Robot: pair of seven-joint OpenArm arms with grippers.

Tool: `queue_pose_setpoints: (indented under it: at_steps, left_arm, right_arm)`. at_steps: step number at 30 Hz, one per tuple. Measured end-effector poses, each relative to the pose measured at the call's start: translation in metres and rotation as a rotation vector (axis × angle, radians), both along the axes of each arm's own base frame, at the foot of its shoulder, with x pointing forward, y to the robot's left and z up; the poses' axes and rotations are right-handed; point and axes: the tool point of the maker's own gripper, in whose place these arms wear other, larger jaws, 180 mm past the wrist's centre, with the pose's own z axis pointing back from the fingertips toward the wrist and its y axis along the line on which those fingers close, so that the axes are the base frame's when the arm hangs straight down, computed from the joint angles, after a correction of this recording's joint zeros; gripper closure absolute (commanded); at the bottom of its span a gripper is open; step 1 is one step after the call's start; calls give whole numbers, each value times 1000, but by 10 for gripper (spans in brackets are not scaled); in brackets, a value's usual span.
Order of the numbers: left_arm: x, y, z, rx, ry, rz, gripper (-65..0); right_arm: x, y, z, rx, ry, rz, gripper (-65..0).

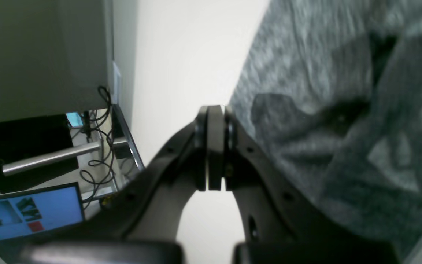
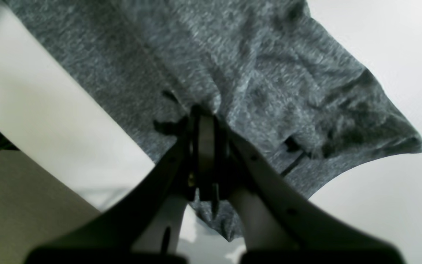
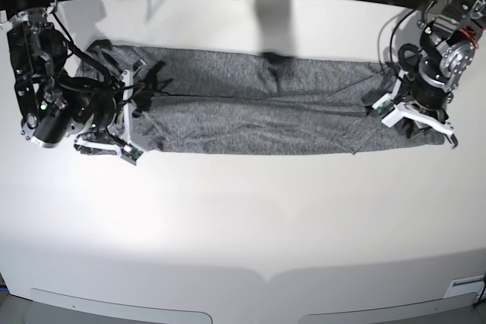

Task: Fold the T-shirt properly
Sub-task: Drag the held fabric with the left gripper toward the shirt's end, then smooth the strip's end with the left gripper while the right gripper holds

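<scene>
Two claws at the ends of a grey shirt [image 3: 258, 111]

Right claw [image 2: 205, 121] pinches cloth; left claw [image 1: 214, 117] is pressed together on the shirt's edge — a lopsided pull could skew the fold.

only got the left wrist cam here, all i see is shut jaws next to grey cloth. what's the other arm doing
Observer: The right gripper is shut on the T-shirt, pinching fabric at the opposite end.
Operator: how's the shirt lying overall
Observer: In the base view it is a long flat band stretched across the white table between the two arms.
Operator: is my left gripper actually holding cloth
Observer: The left gripper is shut at the band's end, but whether fabric sits between the pads I cannot tell.
</scene>
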Motion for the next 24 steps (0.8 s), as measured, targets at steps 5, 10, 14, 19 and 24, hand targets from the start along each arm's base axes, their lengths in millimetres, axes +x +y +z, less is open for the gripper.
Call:
queue_pose_setpoints:
  at_steps: [5, 10, 14, 19, 24]
  left_arm:
    - [-2, -13, -4, -60, 11, 13, 0]
    - [-2, -13, -5, -65, 14, 15, 0]
    - [-2, -15, -4, -70, 11, 8, -1]
    - [1, -27, 1, -110, -18, -49, -1]
    - [1, -28, 1, -112, -22, -55, -1]
  right_arm:
    - [-7, -3, -5, -18, 26, 0, -180]
    - [-32, -2, -21, -15, 94, 1, -272]
    - [-24, 9, -17, 58, 36, 2, -272]
    - [10, 38, 3, 187, -126, -4, -272]
    - [32, 74, 23, 340, -207, -56, -272]
